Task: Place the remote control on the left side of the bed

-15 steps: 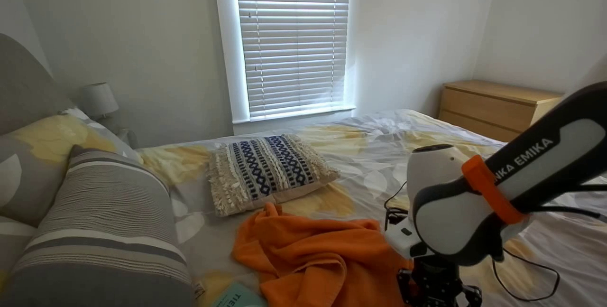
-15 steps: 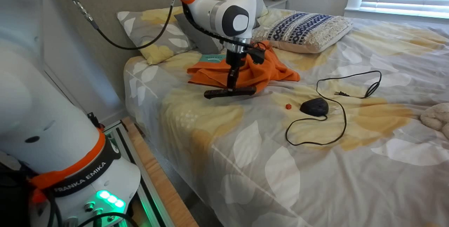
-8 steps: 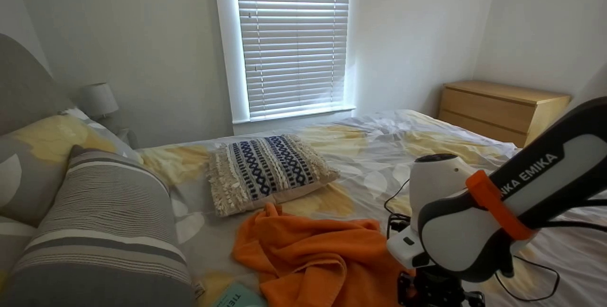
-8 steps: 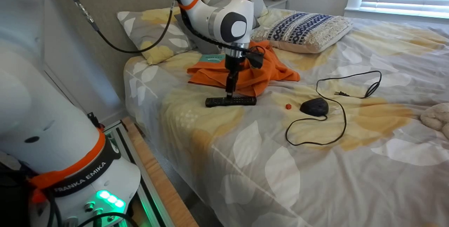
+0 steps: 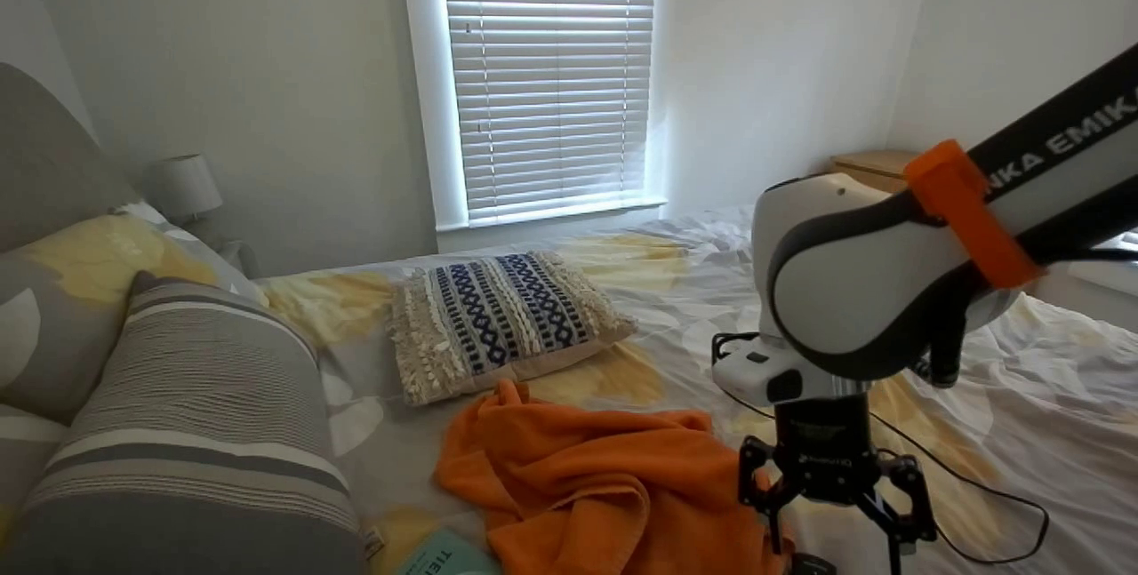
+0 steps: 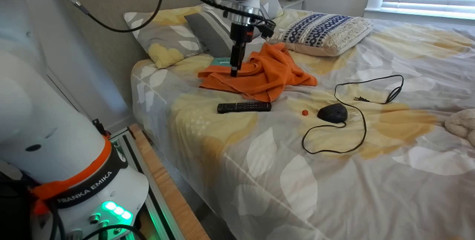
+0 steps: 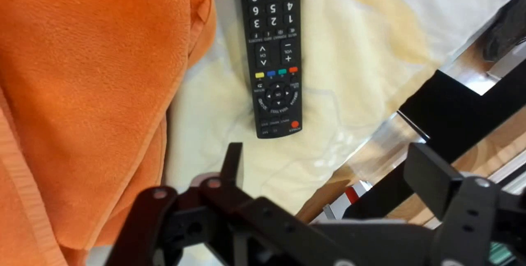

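The black remote control [image 6: 244, 107] lies flat on the bed [image 6: 282, 199], close to the edge beside the robot base. Its number keys and red power button face up in the wrist view, where the remote [image 7: 274, 60] sits ahead of the fingertips. Only a dark end of it [image 5: 811, 564] shows at the bottom of an exterior view. My gripper [image 6: 233, 73] hangs above the bed, apart from the remote. In the wrist view its fingers [image 7: 232, 163] stand wide apart, and the gripper [image 7: 326, 155] is open with nothing held.
An orange blanket [image 6: 274, 73] lies crumpled beside the remote, with a teal book [image 5: 449, 555] at its edge. A fringed pillow [image 6: 323, 34] rests farther back. A dark corded object [image 6: 333, 113] and a small red piece [image 6: 305, 112] lie across the bed. A wooden ledge [image 6: 170, 191] borders the robot base.
The remote was held just above the bed, then came down onto it. My fingers have since spread and let it go, and the arm has risen away while the remote stays put.
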`<move>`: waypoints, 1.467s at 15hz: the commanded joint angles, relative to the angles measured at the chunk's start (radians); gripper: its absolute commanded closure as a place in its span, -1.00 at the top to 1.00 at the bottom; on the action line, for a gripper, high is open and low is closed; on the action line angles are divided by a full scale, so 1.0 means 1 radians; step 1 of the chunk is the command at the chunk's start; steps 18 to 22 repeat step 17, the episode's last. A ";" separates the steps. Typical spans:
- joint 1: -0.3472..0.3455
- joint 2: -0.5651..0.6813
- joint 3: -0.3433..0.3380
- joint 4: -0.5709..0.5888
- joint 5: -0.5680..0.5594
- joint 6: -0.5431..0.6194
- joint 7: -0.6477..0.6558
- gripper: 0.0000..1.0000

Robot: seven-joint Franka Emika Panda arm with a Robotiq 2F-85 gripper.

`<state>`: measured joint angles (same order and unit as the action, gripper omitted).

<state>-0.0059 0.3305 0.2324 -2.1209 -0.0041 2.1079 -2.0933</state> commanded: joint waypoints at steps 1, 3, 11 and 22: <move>0.034 -0.096 -0.027 -0.042 -0.086 -0.046 -0.048 1.00; 0.043 -0.146 -0.028 -0.068 -0.144 -0.014 -0.105 1.00; 0.078 -0.263 -0.042 -0.099 -0.194 0.113 -0.166 1.00; 0.087 -0.334 -0.047 -0.160 -0.196 0.160 -0.182 1.00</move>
